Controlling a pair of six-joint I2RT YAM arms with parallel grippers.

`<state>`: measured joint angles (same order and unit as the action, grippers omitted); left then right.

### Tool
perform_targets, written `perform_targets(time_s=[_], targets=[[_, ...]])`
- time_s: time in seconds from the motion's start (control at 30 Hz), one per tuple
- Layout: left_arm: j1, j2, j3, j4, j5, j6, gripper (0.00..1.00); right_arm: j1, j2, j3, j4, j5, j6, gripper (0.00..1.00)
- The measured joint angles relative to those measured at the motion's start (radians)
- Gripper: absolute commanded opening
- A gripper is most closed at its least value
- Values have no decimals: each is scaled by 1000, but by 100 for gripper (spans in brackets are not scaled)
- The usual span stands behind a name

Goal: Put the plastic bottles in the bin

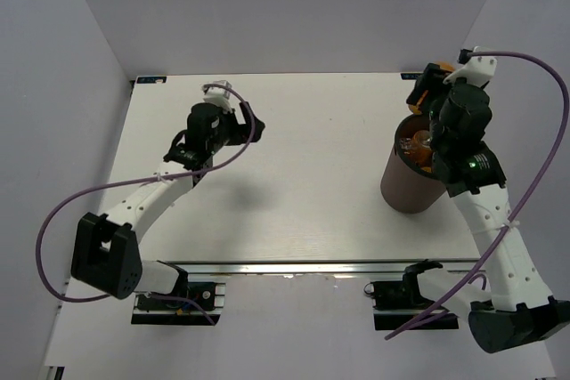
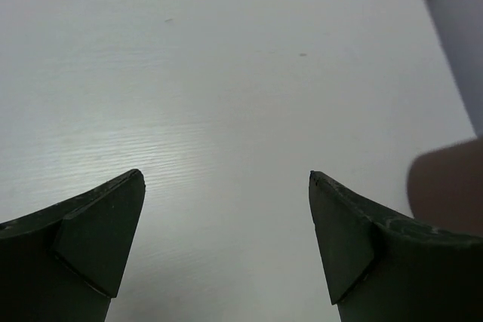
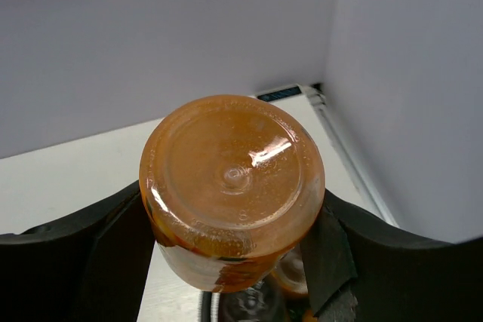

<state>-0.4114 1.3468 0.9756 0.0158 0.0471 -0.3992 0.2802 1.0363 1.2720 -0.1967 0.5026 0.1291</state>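
My right gripper [image 3: 230, 220] is shut on an orange-filled bottle [image 3: 234, 179], whose round base faces the wrist camera. In the top view this gripper [image 1: 426, 91] holds the bottle [image 1: 435, 76] at the far edge of the dark brown bin [image 1: 410, 186]. Below the held bottle, the bin's rim [image 3: 205, 308] and another orange bottle [image 3: 293, 273] inside it show. The top view also shows orange bottle contents [image 1: 419, 141] in the bin. My left gripper [image 2: 226, 179] is open and empty over bare table just left of the middle. No bottle lies on the table.
The white table [image 1: 303, 175] has grey walls on three sides. The bin's side [image 2: 447, 186] shows at the right edge of the left wrist view. A metal rail [image 1: 303, 266] runs along the table's near edge by the arm bases.
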Motion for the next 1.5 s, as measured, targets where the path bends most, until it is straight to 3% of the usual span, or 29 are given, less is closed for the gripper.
perform_targets(time_s=[0.03,0.27,0.4,0.43,0.47,1.03,1.2,1.37,1.5], targets=[[34,22,2,-16,-5,-14,98,-10,-6,-7,-14,20,-3,27],[214,116,2,-131,-56,-105,98,-78,3,-108,-97,95,-5,36],[219,116,1,-136,-58,-123,98,-92,43,-129,-139,89,7,66],[219,116,1,-136,-58,-126,98,-92,49,-130,-150,86,13,81],[219,116,1,-136,-58,-126,98,-92,50,-130,-156,81,20,88],[220,117,-1,-135,-65,-136,98,-95,-76,-188,-131,-101,38,89],[220,119,-1,-135,-61,-137,98,-95,-117,-188,-96,-245,18,89],[220,119,-1,-135,-58,-137,98,-86,-101,-175,-80,-496,-18,89],[220,118,-1,-135,-58,-138,98,14,-12,-138,-82,-575,-49,89]])
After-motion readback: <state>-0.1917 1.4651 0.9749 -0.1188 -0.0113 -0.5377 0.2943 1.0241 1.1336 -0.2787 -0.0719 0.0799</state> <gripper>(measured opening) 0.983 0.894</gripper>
